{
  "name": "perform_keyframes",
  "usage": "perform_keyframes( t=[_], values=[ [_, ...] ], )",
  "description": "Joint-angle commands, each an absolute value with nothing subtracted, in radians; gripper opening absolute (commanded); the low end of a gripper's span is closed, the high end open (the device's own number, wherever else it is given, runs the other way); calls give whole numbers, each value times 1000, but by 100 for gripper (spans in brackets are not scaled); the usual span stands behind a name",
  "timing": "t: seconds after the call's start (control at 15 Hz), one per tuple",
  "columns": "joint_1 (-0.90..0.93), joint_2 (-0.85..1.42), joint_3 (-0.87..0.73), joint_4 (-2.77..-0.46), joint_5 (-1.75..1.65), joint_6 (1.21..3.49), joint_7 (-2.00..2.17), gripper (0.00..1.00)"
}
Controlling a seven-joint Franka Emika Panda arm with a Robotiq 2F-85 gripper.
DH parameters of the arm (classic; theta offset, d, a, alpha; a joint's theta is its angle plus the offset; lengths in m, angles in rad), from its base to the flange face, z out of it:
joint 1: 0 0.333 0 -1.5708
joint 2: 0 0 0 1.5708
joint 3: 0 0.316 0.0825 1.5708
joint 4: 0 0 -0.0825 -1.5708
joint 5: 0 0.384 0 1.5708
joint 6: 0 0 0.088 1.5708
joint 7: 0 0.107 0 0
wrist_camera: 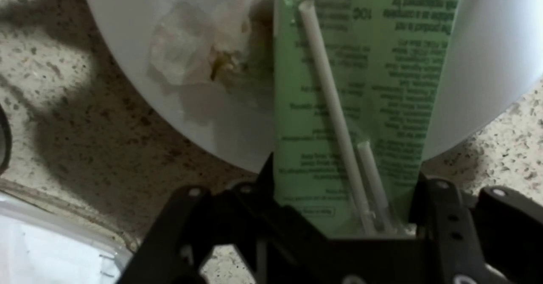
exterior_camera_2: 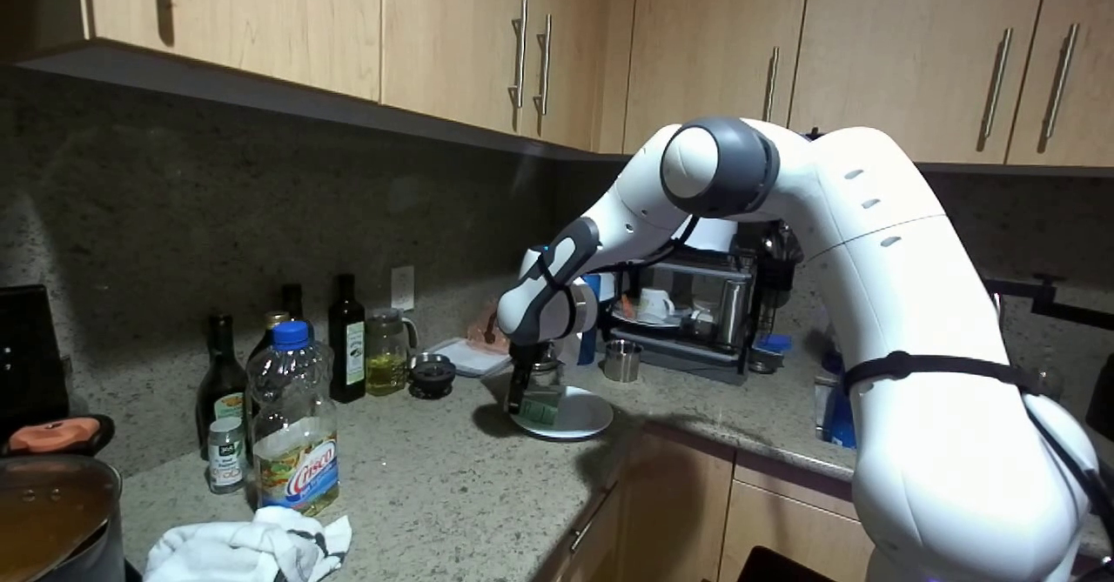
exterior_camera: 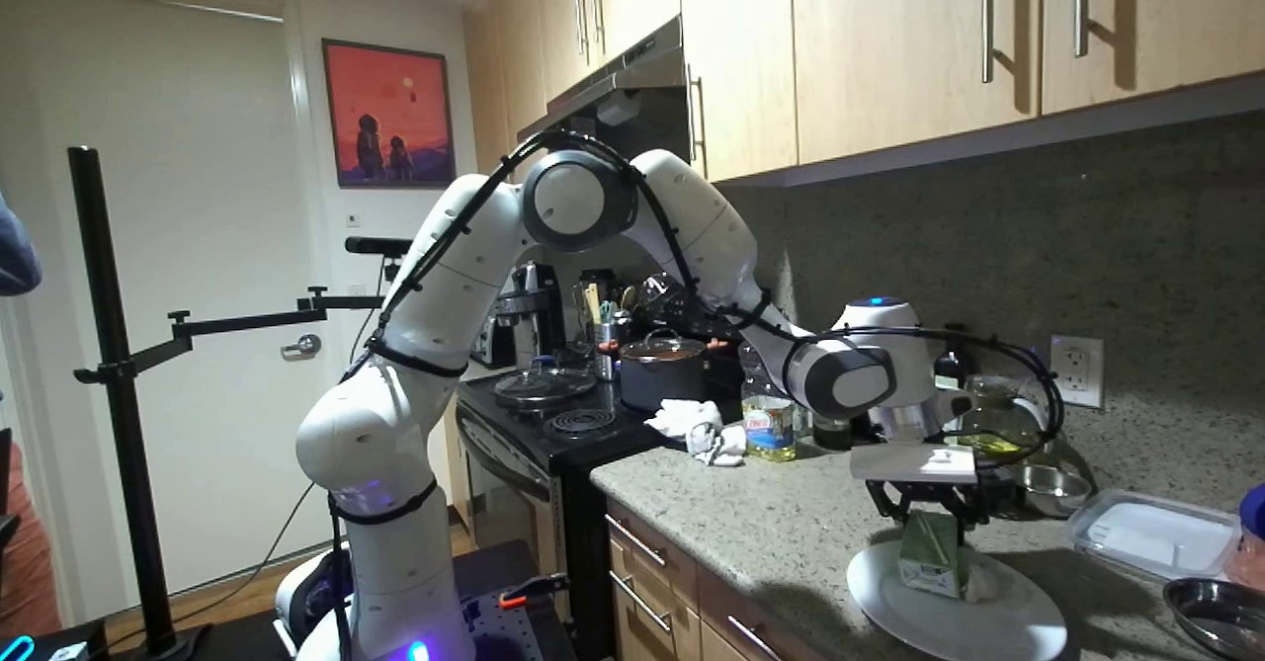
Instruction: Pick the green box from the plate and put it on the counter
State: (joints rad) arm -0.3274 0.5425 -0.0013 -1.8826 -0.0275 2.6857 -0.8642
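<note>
The green box (exterior_camera: 929, 554) is a small pale-green carton at the plate (exterior_camera: 1028, 621). It also shows in another exterior view (exterior_camera_2: 541, 410). My gripper (exterior_camera: 931, 521) reaches down over its top, a finger on each side. In the wrist view the fingers (wrist_camera: 345, 178) press against both edges of the green box (wrist_camera: 407, 84), which has white straws on its face. Whether its bottom rests on the plate or hangs just above, I cannot tell. A crumpled whitish piece (wrist_camera: 186, 46) lies beside it on the plate. The speckled counter (exterior_camera: 741, 523) surrounds the plate.
A clear rectangular tray (exterior_camera: 1156, 533), a metal bowl (exterior_camera: 1053, 491) and a dark bowl (exterior_camera: 1221, 612) stand near the plate. An oil bottle (exterior_camera_2: 296, 443), dark bottles (exterior_camera_2: 348, 338) and a towel (exterior_camera_2: 252, 547) stand along the counter. A dish rack (exterior_camera_2: 687, 304) is behind.
</note>
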Motion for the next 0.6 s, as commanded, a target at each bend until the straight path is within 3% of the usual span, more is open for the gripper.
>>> perform_keyframes(
  t=[0.0,0.2,0.53],
  values=[
    [-341,546,11,-1860,-27,2665,-881,53],
    [-342,531,16,-1865,-25,2675,-885,50],
    [-342,485,39,-1873,-21,2713,-899,58]
  ],
)
